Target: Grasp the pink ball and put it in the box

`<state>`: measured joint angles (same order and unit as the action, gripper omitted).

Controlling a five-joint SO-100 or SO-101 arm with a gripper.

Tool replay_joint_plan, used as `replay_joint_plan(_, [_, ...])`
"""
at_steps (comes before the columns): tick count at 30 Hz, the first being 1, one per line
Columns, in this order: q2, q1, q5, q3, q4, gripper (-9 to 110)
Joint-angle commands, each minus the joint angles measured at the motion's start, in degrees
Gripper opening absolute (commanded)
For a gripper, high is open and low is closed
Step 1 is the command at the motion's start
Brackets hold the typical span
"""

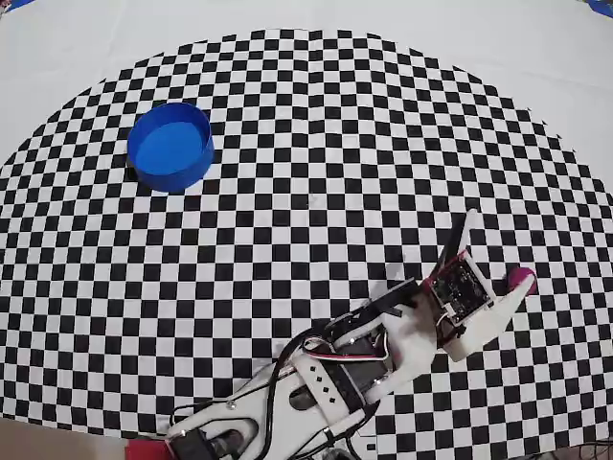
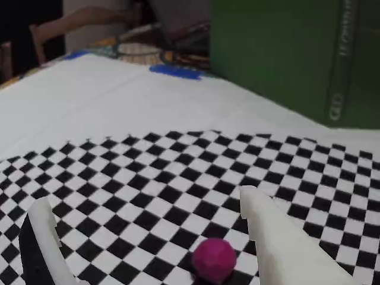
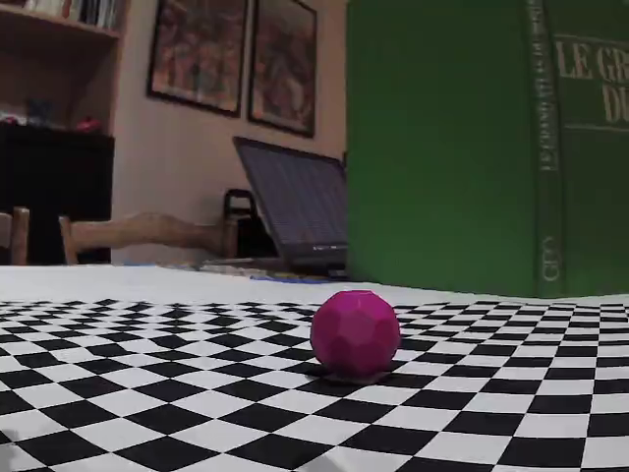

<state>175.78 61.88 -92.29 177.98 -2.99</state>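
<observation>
On my tabletop I count one pink ball, one blue box and one checkered mat. My own parts come to one arm carrying one tool with two white fingers. Beyond the mat, the fixed view adds one green book, one open laptop, two framed pictures and two chair backs.

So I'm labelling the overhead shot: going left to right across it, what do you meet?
The box at upper left → the arm's base at the bottom edge → the gripper → the pink ball at its tip.
</observation>
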Motion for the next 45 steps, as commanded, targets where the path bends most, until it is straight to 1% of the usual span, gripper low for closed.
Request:
replay_joint_plan(1, [-0.4,1.1,-0.4,0.4,1.1,38])
replay_joint_plan(10, [-0.5,3.2,-0.4,0.4,1.2,38])
replay_joint_plan(27, [-3.7,3.3,-0.4,0.3,1.4,38])
replay_joint_plan(36, [-8.4,4.0,-0.4,-0.2,4.8,38])
replay_joint_plan(45, [-14.0,4.1,-0.4,-2.8,4.9,38])
